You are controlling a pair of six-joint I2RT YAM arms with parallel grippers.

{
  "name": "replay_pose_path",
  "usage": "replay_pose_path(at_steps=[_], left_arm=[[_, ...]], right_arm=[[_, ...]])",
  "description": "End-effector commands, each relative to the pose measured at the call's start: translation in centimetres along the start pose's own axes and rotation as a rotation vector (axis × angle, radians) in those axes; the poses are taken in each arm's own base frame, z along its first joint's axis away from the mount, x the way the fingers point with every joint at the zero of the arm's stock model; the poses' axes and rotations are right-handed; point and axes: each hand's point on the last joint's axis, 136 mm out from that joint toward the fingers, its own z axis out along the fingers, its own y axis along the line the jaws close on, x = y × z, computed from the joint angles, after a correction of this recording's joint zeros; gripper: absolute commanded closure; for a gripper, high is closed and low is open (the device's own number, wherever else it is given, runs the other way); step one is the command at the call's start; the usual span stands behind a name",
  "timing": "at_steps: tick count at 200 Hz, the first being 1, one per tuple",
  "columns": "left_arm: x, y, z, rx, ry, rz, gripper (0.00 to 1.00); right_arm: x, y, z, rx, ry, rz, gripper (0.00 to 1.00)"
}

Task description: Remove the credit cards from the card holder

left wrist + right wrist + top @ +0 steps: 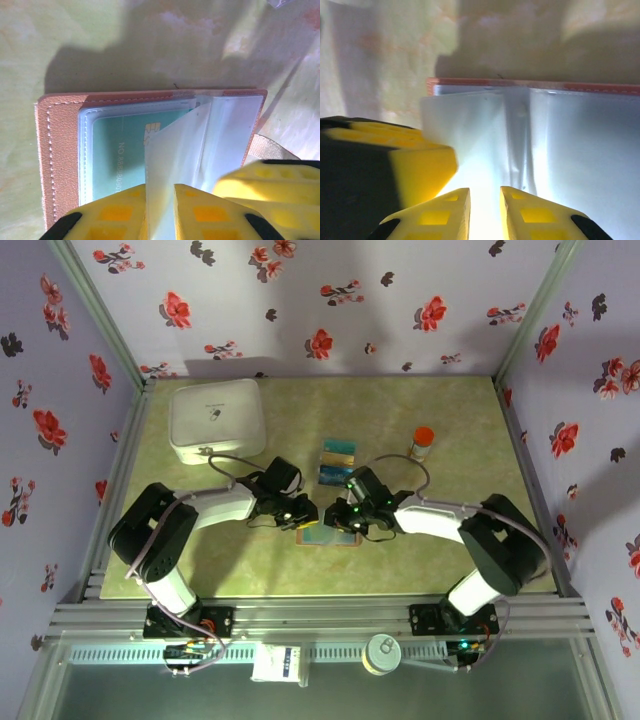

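Nearest to me, my left gripper point(160, 192) is partly open around a clear sleeve point(175, 155), a limp leaf of thin plastic that stands up between the yellow fingers. My right gripper point(484, 196) comes in from the other side with its fingers drawn close, but glare washes out the gap and I cannot tell whether it pinches a leaf or nothing. Both meet over the card holder point(55, 145), which lies open and flat on the table point(250, 560), brown leather border outward, pockets up. A teal card point(125, 145) sits in the pocket under the lifted leaf, chip showing, its end towards the spine. I judge the card light, stiff and slick, while the sleeve is floppy and the holder light enough to slide, so one gripper should pin the leather while the other takes the card by its exposed short edge and draws it straight out along the pocket. Just beyond the holder, the loose cards point(338, 449) lie on the table. Farther back stand a white box point(218, 420) on the left and a small orange-capped bottle point(423, 443) on the right.
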Motion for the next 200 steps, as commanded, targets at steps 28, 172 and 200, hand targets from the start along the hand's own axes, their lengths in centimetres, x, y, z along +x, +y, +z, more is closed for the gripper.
replay_pose_path(at_steps=[28,172,200], left_arm=[[0.3,-2.9,-0.6,0.048,0.016,0.028,0.8],[1.2,-6.4,4.3,0.052,0.122,0.099,0.76],[1.2,-6.5,5.2,0.051,0.136,0.102,0.71]], right_arm=[[-1.3,-2.1,-3.6,0.082,-0.109,0.012,0.75],[-1.2,-4.5,-8.9,0.128,-0.24,0.042,0.73],[-1.1,-4.6,-9.2,0.13,-0.246,0.043,0.73]])
